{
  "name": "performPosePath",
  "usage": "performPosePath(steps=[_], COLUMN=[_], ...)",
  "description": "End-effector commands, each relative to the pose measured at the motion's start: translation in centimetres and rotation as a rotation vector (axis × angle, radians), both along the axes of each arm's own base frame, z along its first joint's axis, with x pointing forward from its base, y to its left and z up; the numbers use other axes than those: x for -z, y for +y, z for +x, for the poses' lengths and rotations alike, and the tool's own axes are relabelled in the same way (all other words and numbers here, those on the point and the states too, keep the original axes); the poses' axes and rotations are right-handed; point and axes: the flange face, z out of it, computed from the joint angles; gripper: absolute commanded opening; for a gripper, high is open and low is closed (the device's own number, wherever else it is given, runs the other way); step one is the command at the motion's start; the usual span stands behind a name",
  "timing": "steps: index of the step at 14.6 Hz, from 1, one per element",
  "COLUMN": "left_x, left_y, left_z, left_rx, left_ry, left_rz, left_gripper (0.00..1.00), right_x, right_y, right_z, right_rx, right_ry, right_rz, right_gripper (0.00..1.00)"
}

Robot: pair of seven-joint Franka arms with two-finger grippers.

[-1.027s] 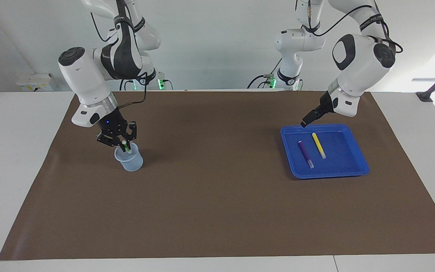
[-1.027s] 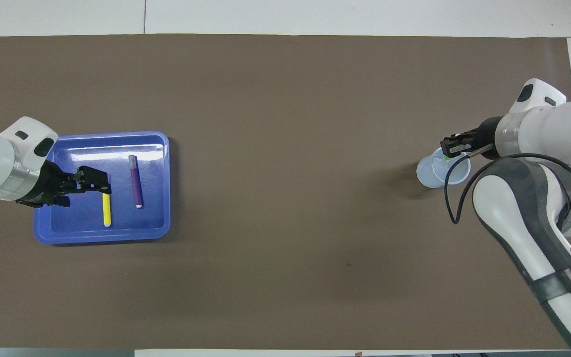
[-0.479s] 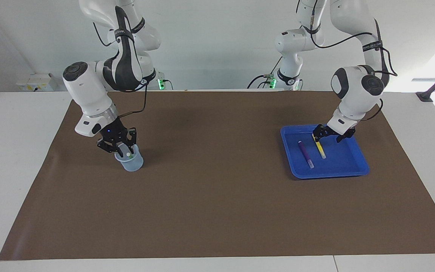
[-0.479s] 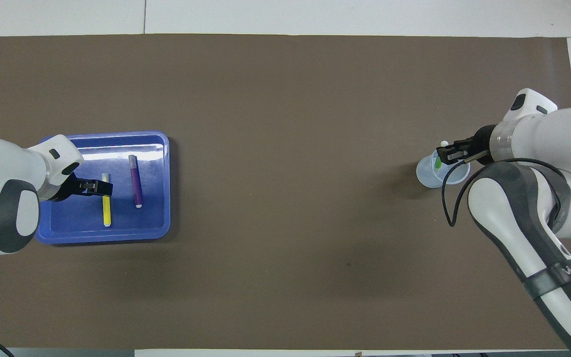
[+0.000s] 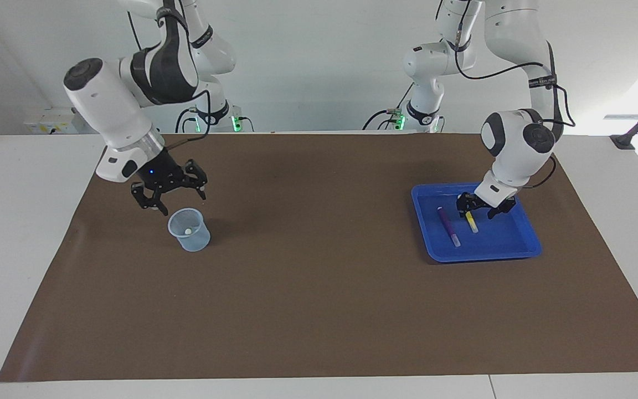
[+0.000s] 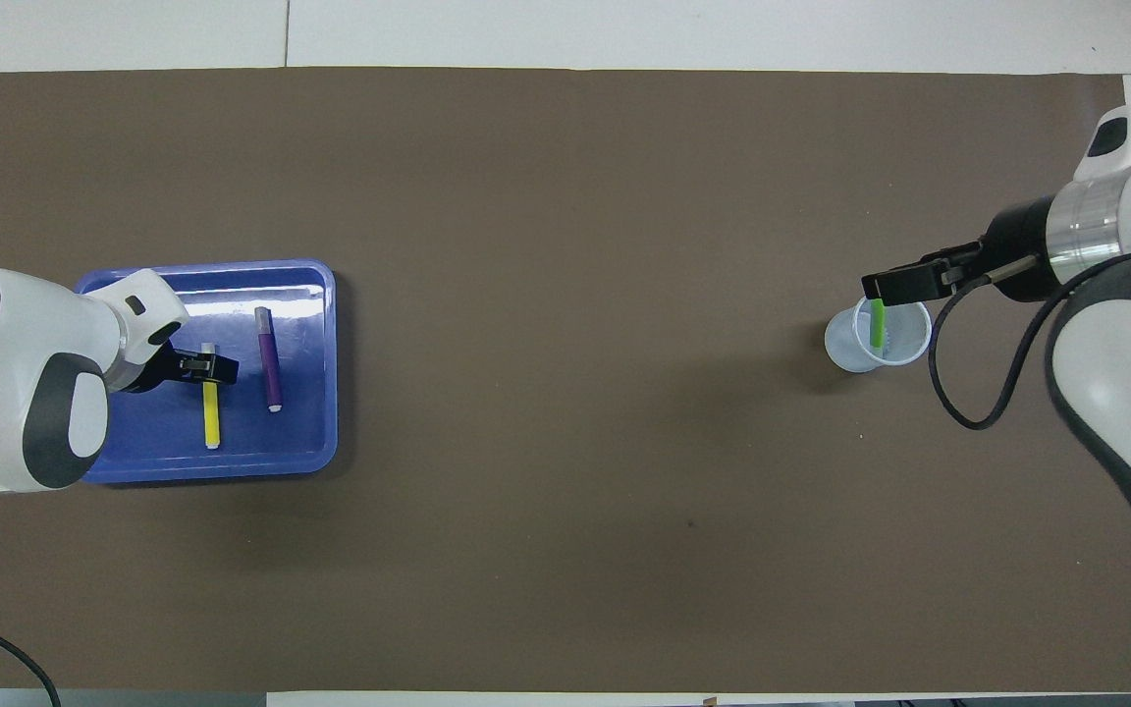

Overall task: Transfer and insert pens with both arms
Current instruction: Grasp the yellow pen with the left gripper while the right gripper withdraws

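On the matte brown mat, the left gripper, low in the glossy blue tray with jaws wide astride the slim yellow pen beside the purple pen, should close squarely mid-barrel, while the right gripper hangs empty and spread above the translucent cup holding the green pen.

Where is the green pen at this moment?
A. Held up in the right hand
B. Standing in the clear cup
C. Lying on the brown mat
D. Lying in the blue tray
B: the green pen stands inside the clear cup, while the right hand is open above it and holds nothing.
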Motion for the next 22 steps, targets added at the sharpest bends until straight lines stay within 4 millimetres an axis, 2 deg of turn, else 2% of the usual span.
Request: performPosePath(steps=[1, 3, 4, 7, 8, 12, 14, 15, 16, 18, 20, 22], left_x=[1.2, 1.2, 1.2, 1.2, 1.2, 1.0, 0.6, 0.0, -0.9, -4.0, -7.5, -10.4], left_y=[-0.2, -0.3, -0.3, -0.4, -0.4, 0.0, 0.3, 0.2, 0.1, 0.0, -0.8, -2.9], left_z=[-0.1, -0.1, -0.1, -0.1, -0.1, 0.1, 0.4, 0.8, 1.3, 2.8, 3.9, 4.5], left_rx=[0.026, 0.029, 0.029, 0.029, 0.029, 0.02, 0.013, 0.007, 0.006, -0.01, -0.106, -0.264], left_ry=[-0.009, -0.007, -0.006, -0.004, -0.003, -0.006, -0.001, 0.01, 0.025, 0.057, 0.088, 0.107], left_rz=[0.011, 0.011, 0.011, 0.011, 0.011, 0.011, 0.011, 0.011, 0.012, 0.011, 0.012, -0.051], left_gripper=[0.8, 0.7, 0.6, 0.16, 0.0, 0.0, 0.0, 0.0, 0.0, 0.0, 0.0, 0.0], right_x=[-3.4, -4.3, -4.0, -4.4, -4.4, -4.5, -3.9, -3.3, -3.0, -2.9, -2.9, -3.0], right_y=[0.7, 1.5, 1.9, 5.6, 6.1, 9.7, 11.9, 12.3, 12.2, 12.3, 12.4, 12.4], right_z=[-1.4, -2.3, -2.6, -3.3, -3.2, -3.6, -4.5, -4.8, -5.1, -5.1, -5.2, -5.2], right_rx=[0.045, 0.174, 0.249, 0.442, 0.493, 0.58, 0.567, 0.566, 0.562, 0.55, 0.549, 0.548], right_ry=[0.023, 0.115, 0.167, 0.288, 0.306, 0.333, 0.318, 0.305, 0.291, 0.284, 0.285, 0.284], right_rz=[0.124, 0.227, 0.257, 0.375, 0.396, 0.465, 0.463, 0.461, 0.46, 0.459, 0.46, 0.461], right_gripper=[1.0, 1.0, 1.0, 1.0, 1.0, 1.0, 1.0, 1.0, 0.98, 0.72, 0.69, 0.72])
